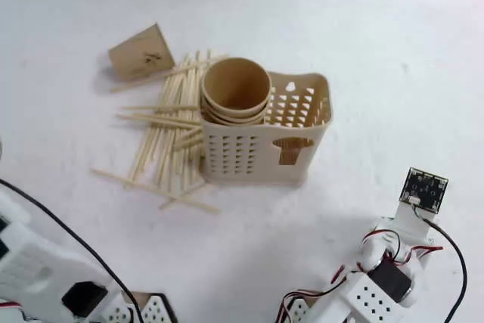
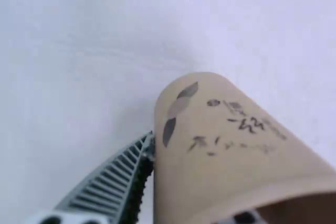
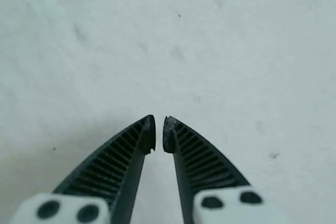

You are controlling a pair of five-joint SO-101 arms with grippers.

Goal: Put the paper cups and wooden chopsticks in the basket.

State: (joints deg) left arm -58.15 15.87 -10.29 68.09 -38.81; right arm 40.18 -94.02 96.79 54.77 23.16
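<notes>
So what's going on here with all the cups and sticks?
Two robot arms are packing things into a basket. A stack of cups already sits inside it. The left gripper appears to hold one paper cup by its wall, above the table. A lone cup lies on its side beyond the chopsticks, which are all scattered on the table beside the basket. The right gripper is closed and empty over bare table.
</notes>
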